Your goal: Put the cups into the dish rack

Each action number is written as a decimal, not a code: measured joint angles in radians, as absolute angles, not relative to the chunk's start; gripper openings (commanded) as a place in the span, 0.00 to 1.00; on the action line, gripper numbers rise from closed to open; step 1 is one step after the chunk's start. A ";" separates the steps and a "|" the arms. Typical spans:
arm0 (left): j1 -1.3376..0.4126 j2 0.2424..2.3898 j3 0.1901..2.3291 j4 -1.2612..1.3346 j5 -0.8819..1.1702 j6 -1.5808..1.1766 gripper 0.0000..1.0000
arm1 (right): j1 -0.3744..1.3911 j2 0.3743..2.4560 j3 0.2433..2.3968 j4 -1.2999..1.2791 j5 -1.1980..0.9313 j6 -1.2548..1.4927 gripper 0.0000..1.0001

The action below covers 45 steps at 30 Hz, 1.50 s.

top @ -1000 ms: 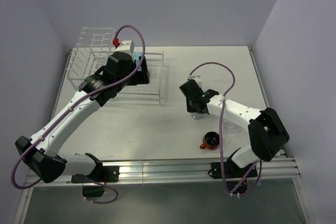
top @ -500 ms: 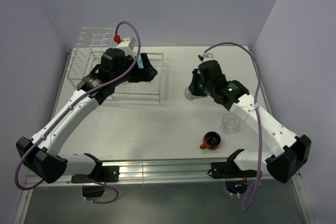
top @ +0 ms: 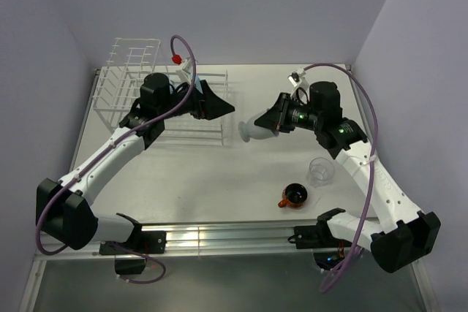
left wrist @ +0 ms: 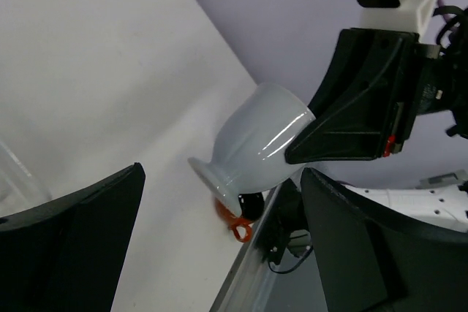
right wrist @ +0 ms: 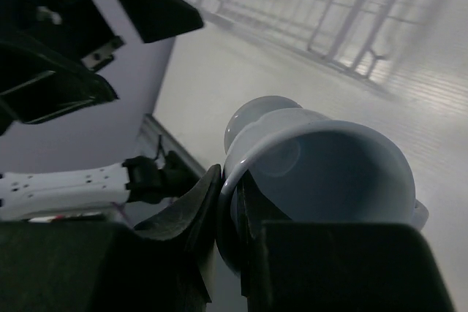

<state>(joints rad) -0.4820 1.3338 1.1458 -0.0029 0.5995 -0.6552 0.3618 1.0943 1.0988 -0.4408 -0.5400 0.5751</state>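
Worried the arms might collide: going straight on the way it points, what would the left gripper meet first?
Probably the foot of the pale mug held by the right gripper; the left wrist view centres it between the fingers of the open left gripper, though height is uncertain.

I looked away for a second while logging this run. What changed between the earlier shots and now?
The right gripper, shut on the pale grey mug, rose and swung left, carrying it toward the dish rack. The left gripper, open, turned from over the rack to face the mug. The orange cup and the rack stayed put.
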 measured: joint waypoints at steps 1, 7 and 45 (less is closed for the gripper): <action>-0.482 1.339 1.132 0.035 0.625 -0.670 0.95 | 0.352 1.092 1.087 -0.410 -0.578 0.596 0.00; -0.500 1.361 1.087 0.187 0.706 -0.703 0.95 | 0.302 1.084 1.019 -0.223 -0.759 0.732 0.00; -0.669 1.363 1.070 0.217 0.653 -0.582 0.91 | 0.236 1.097 0.897 0.302 -0.978 1.174 0.00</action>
